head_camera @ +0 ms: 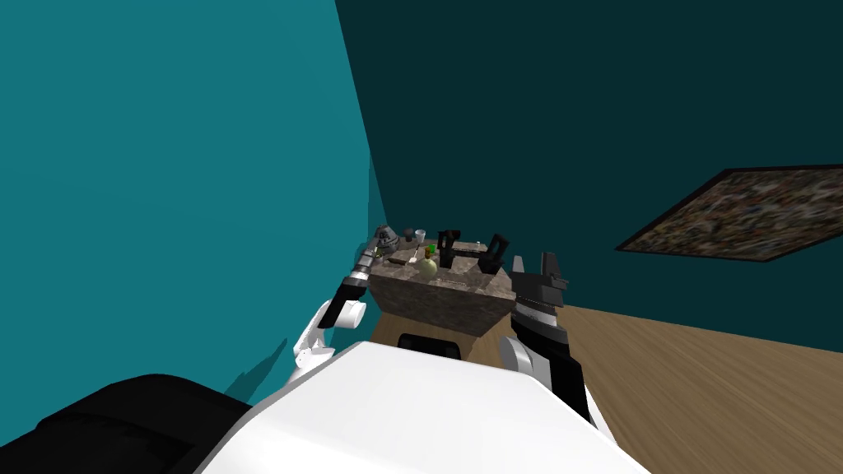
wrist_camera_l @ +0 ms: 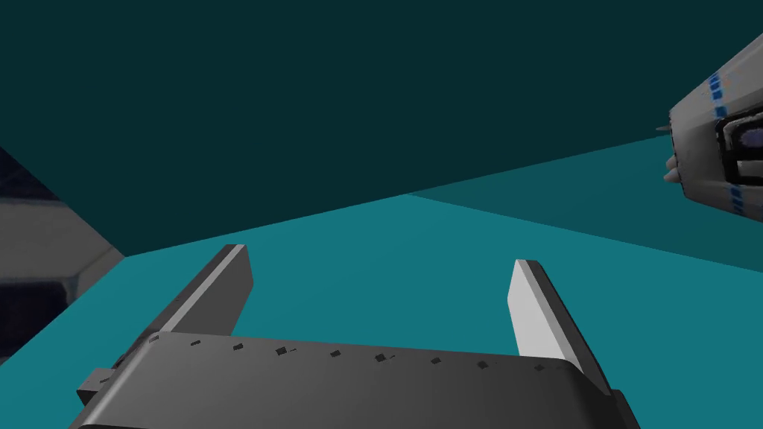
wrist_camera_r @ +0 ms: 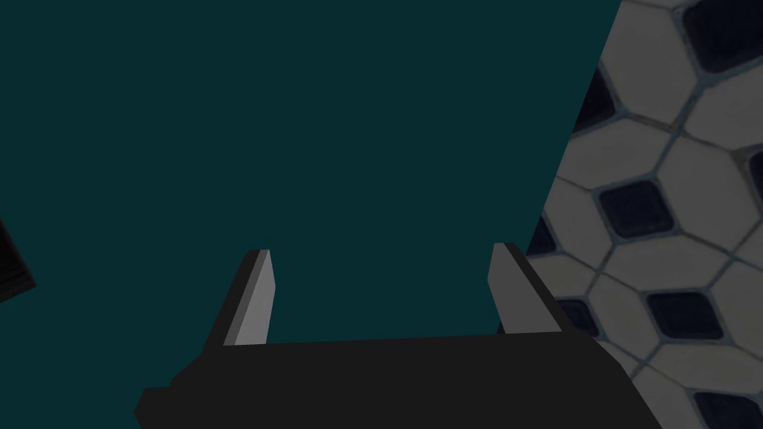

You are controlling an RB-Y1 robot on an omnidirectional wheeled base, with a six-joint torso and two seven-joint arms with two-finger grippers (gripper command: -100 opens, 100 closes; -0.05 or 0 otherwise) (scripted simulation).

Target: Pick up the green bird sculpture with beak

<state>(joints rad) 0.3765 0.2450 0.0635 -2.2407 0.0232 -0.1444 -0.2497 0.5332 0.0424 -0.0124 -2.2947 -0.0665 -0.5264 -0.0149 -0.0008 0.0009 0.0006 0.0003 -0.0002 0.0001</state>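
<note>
Green's the giveaway: the little green bird sculpture sits on the stone-topped table, between both hands and nearer the left gripper, past the grey droid-like figure beside that hand. Left fingers are spread wide, same on the right gripper, nothing pinched. I'd swing the left around that figure, drop over the bird, and avoid the pale round piece next to it. No readable writing anywhere.
</note>
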